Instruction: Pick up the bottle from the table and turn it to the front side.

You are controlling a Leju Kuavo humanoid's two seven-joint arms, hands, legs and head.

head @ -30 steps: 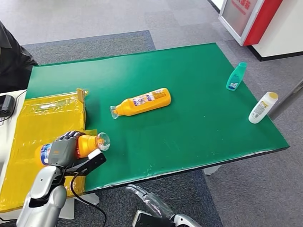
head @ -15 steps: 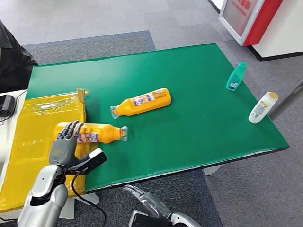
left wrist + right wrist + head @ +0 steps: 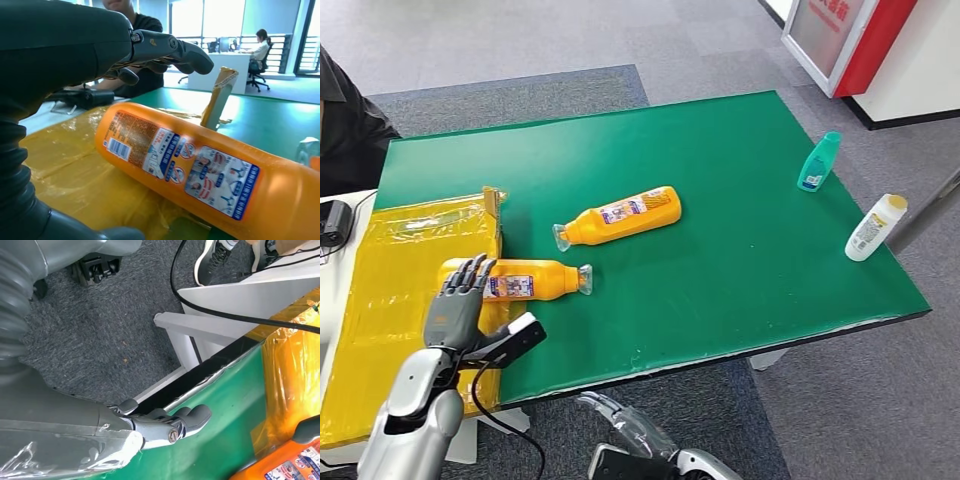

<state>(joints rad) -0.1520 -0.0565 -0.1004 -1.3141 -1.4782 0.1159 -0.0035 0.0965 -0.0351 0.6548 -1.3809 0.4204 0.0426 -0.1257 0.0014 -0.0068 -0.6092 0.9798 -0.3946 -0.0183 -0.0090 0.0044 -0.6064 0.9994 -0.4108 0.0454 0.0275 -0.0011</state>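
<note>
Orange plastic bottle (image 3: 518,281) lies on its side, label up, across the yellow sheet (image 3: 388,300) and green tabletop (image 3: 712,200). Left hand (image 3: 456,305) hovers released, fingers spread. Likely rigid, light, slippery; grasp mid-body.

Cut off, covered or too small to read

The orange bottle (image 3: 522,280) lies with its base end behind the left robot hand (image 3: 456,305) in the head view; in the left wrist view the bottle's cap end runs off the picture's edge, and its label print (image 3: 181,167) shows large, but its exact wording can't all be read. The right robot hand (image 3: 626,420) sits low at the head view's bottom edge — partly cut off, its fingers' set unclear. A person (image 3: 343,120) beside the surface (image 3: 743,250) is cropped at the left edge. The teal bottle (image 3: 819,161) and white bottle (image 3: 875,227) carry labels too small to make out.
</note>
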